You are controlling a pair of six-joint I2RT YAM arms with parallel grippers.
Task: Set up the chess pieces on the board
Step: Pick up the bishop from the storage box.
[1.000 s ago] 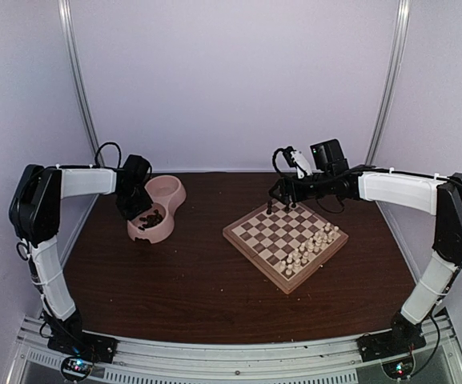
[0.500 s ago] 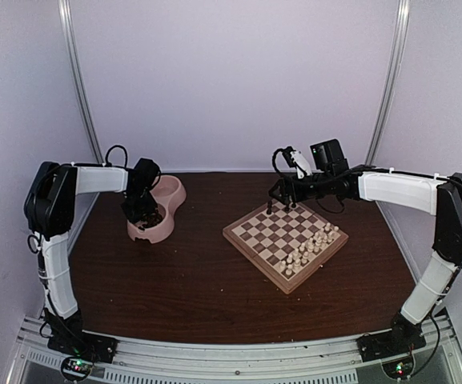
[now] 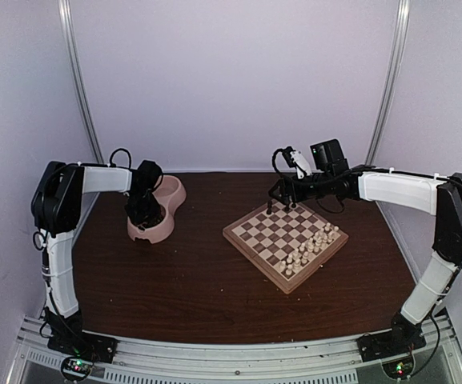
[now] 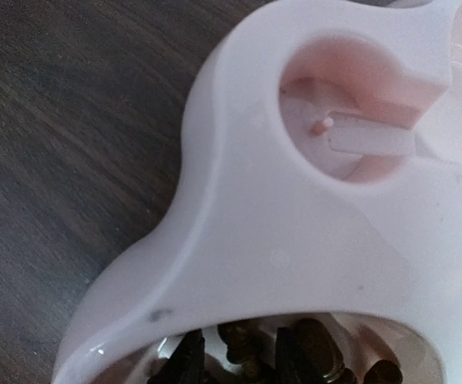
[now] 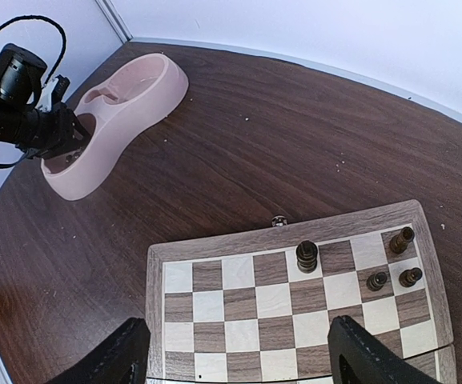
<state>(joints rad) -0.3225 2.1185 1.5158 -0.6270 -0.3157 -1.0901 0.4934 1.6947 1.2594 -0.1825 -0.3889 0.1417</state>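
Observation:
The board [image 3: 264, 233] lies right of centre. Several dark chess pieces [image 5: 307, 256] stand along its far edge, and cream chessmen [image 3: 311, 246] fill the near right side. More dark chess pieces [image 4: 311, 352] are heaped in the near compartment of a pink double bowl [image 3: 169, 194]. My left gripper [image 4: 239, 360] is down in that heap. Its fingers [image 4: 184, 360] stand a little apart, with a dark piece between them and a gap on its left side. My right gripper [image 5: 235, 360] hangs wide open and empty over the board's far left part [image 5: 214, 244].
The pink bowl [image 5: 126, 96] sits at the table's back left, its far compartment [image 4: 351, 136] without pieces. A small metal clasp [image 5: 279, 221] sticks out from the board's far edge. White walls close in the back and sides.
My left arm has swung in and lowered its gripper into the bowl's near compartment, and its jaws have narrowed. The right arm has not moved.

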